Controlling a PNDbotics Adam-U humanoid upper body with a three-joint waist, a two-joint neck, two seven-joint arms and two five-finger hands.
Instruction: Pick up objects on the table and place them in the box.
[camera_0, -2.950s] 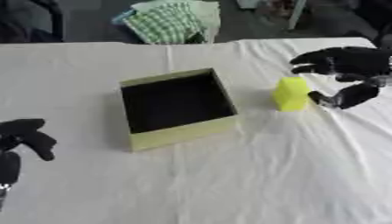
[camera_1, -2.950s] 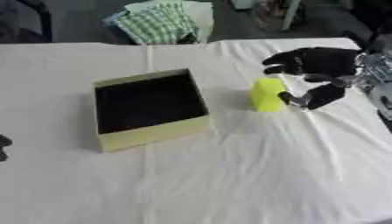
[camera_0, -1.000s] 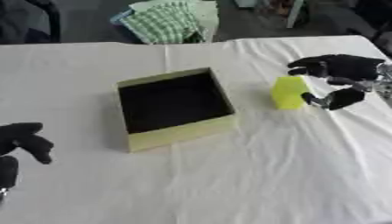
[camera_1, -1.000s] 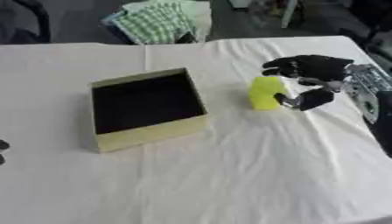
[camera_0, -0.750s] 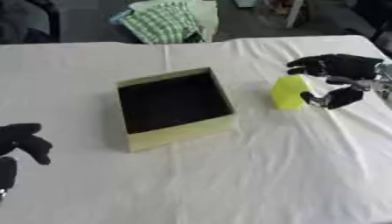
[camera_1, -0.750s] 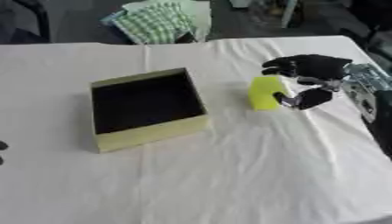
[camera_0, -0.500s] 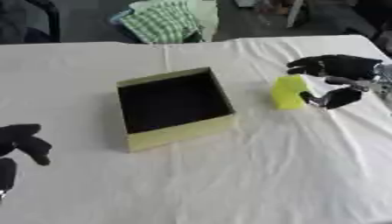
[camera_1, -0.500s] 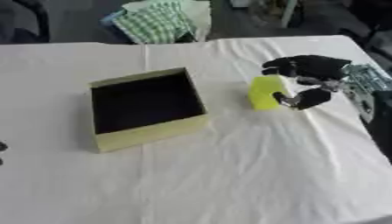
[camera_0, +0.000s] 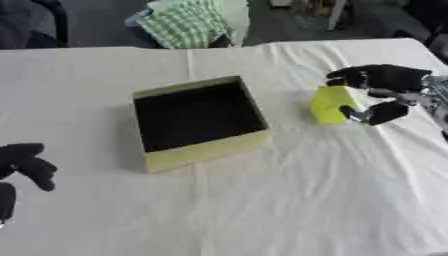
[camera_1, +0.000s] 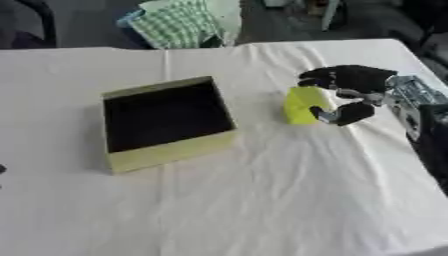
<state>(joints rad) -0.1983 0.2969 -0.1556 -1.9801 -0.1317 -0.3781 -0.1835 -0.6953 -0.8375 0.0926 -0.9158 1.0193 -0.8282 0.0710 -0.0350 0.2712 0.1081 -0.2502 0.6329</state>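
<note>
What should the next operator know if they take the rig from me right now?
Right hand: fingers and thumb curled around the yellow block, which stands on the white tablecloth to the right of the box; whether it is already pinched is hard to tell, and it is not lifted.
Left hand: idle at the lower left edge, holding nothing.
Done: nothing is in the box; its dark inside looks empty.
Left: close on the block, lift it, carry it left over the box and release.

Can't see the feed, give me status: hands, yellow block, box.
Right hand curled around yellow block, block on table. Left hand idle. Box open.
</note>
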